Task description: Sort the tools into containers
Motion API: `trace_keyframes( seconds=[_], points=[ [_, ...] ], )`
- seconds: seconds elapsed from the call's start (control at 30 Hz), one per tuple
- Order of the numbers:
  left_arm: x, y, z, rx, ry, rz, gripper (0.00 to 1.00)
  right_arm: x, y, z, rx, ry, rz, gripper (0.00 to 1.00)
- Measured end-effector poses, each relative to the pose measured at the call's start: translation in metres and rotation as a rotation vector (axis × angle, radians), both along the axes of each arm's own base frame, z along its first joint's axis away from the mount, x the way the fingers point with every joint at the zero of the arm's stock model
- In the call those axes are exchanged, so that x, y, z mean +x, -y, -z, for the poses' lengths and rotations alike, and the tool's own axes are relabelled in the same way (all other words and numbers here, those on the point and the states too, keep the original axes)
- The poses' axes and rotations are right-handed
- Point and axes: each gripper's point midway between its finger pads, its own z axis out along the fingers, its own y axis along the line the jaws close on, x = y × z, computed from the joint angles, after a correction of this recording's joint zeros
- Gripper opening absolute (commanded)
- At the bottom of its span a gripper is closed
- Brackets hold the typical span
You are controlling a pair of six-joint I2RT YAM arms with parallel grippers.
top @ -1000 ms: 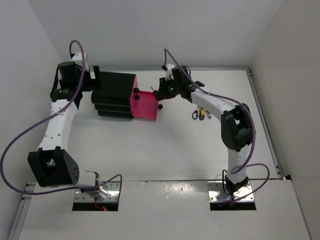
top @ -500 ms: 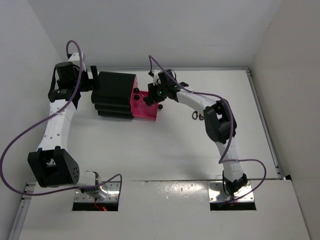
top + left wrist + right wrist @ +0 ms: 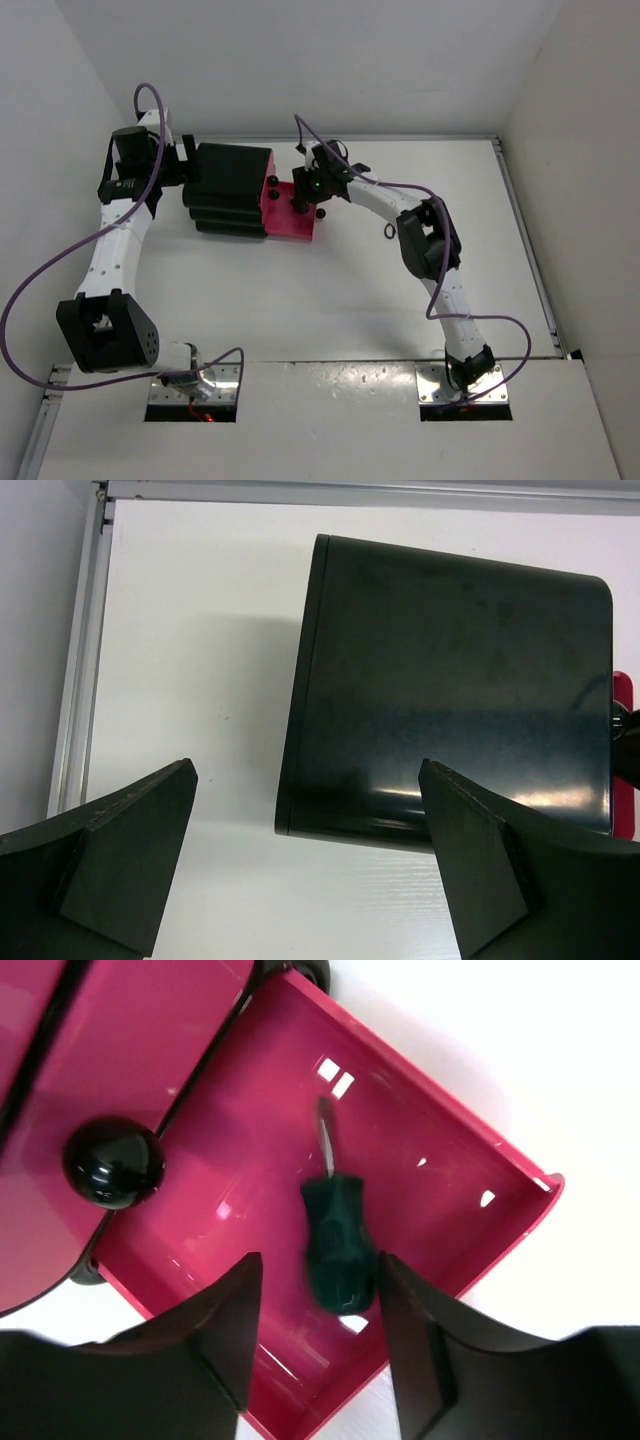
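Observation:
The black cabinet (image 3: 232, 188) holds the containers, magenta drawers with black knobs (image 3: 113, 1162). Its lowest drawer (image 3: 290, 218) is pulled out to the right. A stubby green-handled screwdriver (image 3: 338, 1242) shows blurred inside that drawer (image 3: 480, 1230), tip pointing toward the cabinet. My right gripper (image 3: 320, 1258) hangs open just above it, fingers either side of the handle and not touching it. My left gripper (image 3: 305, 770) stands open at the cabinet's (image 3: 450, 680) back end with nothing held. A black scissors handle (image 3: 385, 232) peeks out beside the right arm.
The two upper drawer fronts (image 3: 150, 1020) are closed above the open one. A metal rail (image 3: 80, 660) runs along the table's edge beside the left gripper. White walls close in at the back and sides.
My right gripper moved left over the open drawer and its jaws widened. The green screwdriver has left them and is now in the drawer. The left arm stayed put.

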Motion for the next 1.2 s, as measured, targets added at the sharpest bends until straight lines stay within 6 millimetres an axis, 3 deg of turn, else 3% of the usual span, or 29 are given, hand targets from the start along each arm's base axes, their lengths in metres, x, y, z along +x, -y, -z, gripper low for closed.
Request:
trace_keyframes(
  seconds=[0.17, 0.33, 0.43, 0.57, 0.7, 0.77, 0.83, 0.9, 1.0, 1.2],
  points=[
    [0.001, 0.000, 0.002, -0.001, -0.005, 0.001, 1.00, 0.007, 0.000, -0.010, -0.002, 0.025, 0.014, 0.64],
    [0.001, 0.003, 0.002, -0.010, -0.004, 0.015, 1.00, 0.004, 0.004, -0.020, 0.008, 0.024, 0.012, 0.64],
    [0.001, 0.006, 0.002, -0.021, -0.004, 0.028, 1.00, -0.010, 0.017, -0.039, 0.016, 0.018, 0.011, 0.63],
    [0.003, 0.009, 0.007, -0.031, -0.014, 0.043, 1.00, -0.017, 0.071, -0.085, 0.016, 0.047, 0.051, 0.63],
    [0.005, 0.010, 0.015, -0.038, -0.036, 0.049, 1.00, -0.008, 0.166, -0.116, -0.029, 0.108, 0.163, 0.63],
    [0.006, 0.010, 0.019, -0.042, -0.045, 0.053, 1.00, -0.009, 0.221, -0.109, -0.078, 0.098, 0.230, 0.63],
    [0.007, 0.011, 0.021, -0.046, -0.051, 0.058, 1.00, -0.018, 0.267, -0.086, -0.135, 0.041, 0.275, 0.63],
    [0.007, 0.012, 0.021, -0.049, -0.052, 0.063, 1.00, -0.030, 0.291, -0.061, -0.178, -0.032, 0.278, 0.63],
    [0.008, 0.012, 0.019, -0.049, -0.048, 0.064, 1.00, -0.043, 0.302, -0.032, -0.220, -0.110, 0.244, 0.63],
    [0.008, 0.012, 0.017, -0.048, -0.045, 0.063, 1.00, -0.050, 0.310, 0.005, -0.283, -0.179, 0.198, 0.62]
  ],
)
